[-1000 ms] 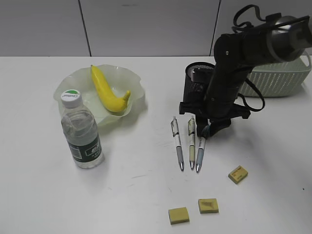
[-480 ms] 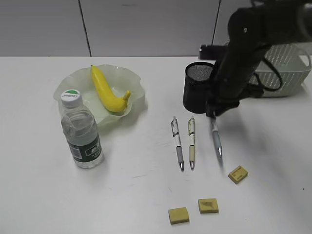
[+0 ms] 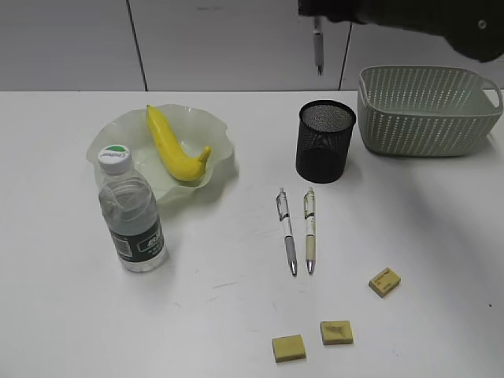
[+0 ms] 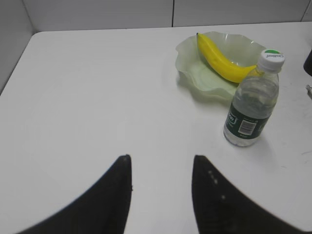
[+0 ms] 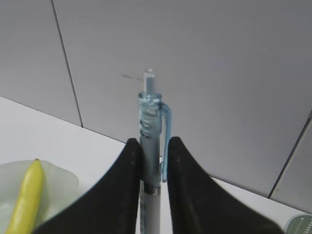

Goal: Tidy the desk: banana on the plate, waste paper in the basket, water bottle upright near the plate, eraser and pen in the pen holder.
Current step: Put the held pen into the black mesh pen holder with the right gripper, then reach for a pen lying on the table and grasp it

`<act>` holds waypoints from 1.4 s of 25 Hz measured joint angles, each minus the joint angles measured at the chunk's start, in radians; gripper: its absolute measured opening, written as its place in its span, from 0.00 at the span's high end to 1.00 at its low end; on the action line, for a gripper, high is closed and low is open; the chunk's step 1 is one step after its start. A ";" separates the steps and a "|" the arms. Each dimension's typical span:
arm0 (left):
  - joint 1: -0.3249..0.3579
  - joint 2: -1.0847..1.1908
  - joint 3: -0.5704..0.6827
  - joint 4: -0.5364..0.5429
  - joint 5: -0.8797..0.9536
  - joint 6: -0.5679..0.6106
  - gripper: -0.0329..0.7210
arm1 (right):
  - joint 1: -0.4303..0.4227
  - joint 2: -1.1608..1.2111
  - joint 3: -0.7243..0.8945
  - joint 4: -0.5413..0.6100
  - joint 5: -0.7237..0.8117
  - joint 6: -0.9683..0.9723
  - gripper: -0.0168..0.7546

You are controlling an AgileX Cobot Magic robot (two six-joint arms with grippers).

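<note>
While my right gripper (image 5: 151, 161) has its fingers pinching 1 pen (image 3: 317, 47) high above the pen holder (image 3: 325, 142), left fingers (image 4: 119, 195) spread and empty, I should centre the tip over the rim, then lower and release.

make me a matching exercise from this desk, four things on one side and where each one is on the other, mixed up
Things:
1. banana
2. water bottle
3. blue-clip pen
4. pen holder

Places:
A. standing upright on the desk beside the plate
B. clamped in the right gripper, lifted off the desk
C. lying on the plate
D. standing left of the basket, with two pens lying on the desk in front of it

Pairs: 1-C, 2-A, 3-B, 4-D
</note>
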 joint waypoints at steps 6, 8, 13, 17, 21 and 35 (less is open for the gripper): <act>0.000 0.000 0.000 0.001 0.000 0.000 0.55 | -0.045 0.179 0.008 0.090 -0.026 -0.062 0.80; 0.000 0.000 0.000 0.001 0.000 0.000 0.55 | -0.047 0.195 0.010 0.097 -0.017 -0.063 0.78; 0.000 0.000 0.000 0.001 0.000 0.000 0.55 | -0.047 0.147 0.010 0.099 0.122 -0.064 0.45; 0.000 0.000 0.000 0.001 0.000 0.000 0.55 | -0.047 -0.006 0.024 0.072 0.329 -0.066 0.39; 0.000 0.000 0.000 0.001 0.000 0.000 0.55 | -0.047 -0.292 0.148 0.045 0.558 -0.069 0.44; 0.000 0.585 -0.109 -0.288 -0.270 0.313 0.40 | -0.047 -1.599 0.606 0.173 1.478 -0.087 0.48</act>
